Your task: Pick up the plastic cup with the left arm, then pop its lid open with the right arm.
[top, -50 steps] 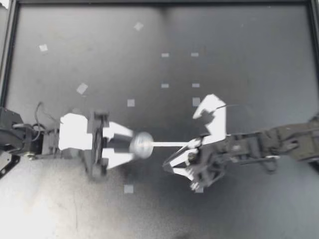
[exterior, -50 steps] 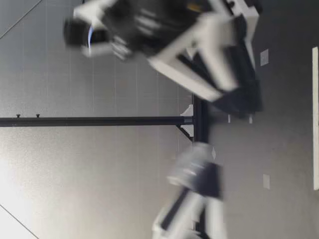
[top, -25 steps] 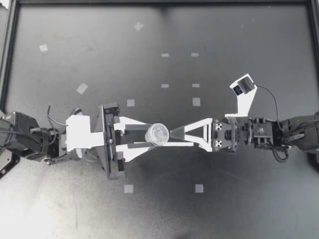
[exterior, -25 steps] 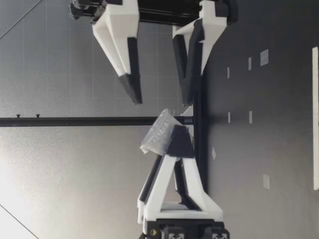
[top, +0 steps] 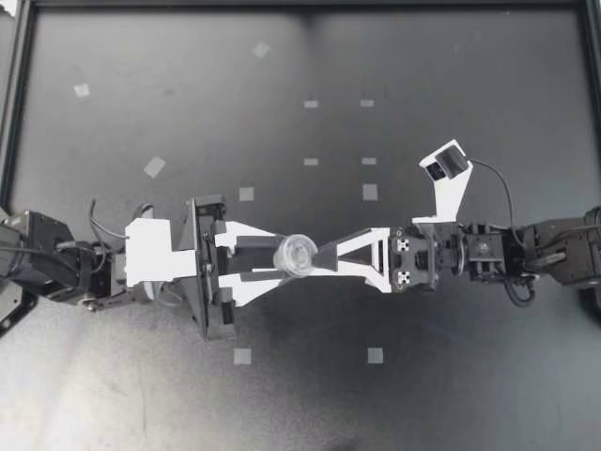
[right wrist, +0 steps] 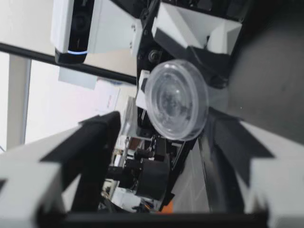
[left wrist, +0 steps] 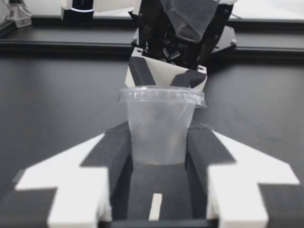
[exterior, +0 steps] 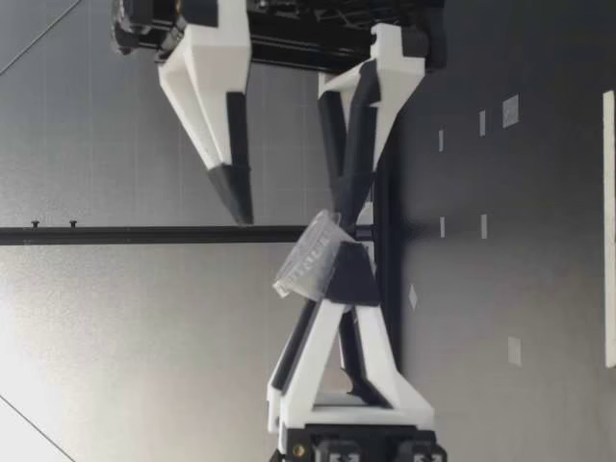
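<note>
Top view shows my left gripper (top: 282, 257) clamped on a small clear cup (top: 299, 254) above the middle of the black table (top: 451, 75), with my right gripper (top: 324, 256) pointing at it from the other side, its tips just beside the cup's rim. From above the right fingers lie one over the other, so their gap is hidden. The low view supplies it: my right gripper (exterior: 294, 204) stands wide open, one finger high above the cup (exterior: 310, 255) and the other down near the rim, though I cannot tell whether it touches. That view also shows the cup held clear of the table and tilted, its lid turned up and towards the right gripper, while my left gripper (exterior: 342, 269) pinches its lower part. The left wrist view shows the grip itself: the dark pads (left wrist: 116, 152) press the cup (left wrist: 161, 126) from both sides near its base. In the right wrist view the lid faces the camera as a round disc (right wrist: 176, 99) ahead of the spread fingers (right wrist: 90, 147). The cup is see-through plastic, narrower at the base, with a flat clear lid whose rim juts past the wall. Small pale tape squares (top: 246, 194) dot the table.
</note>
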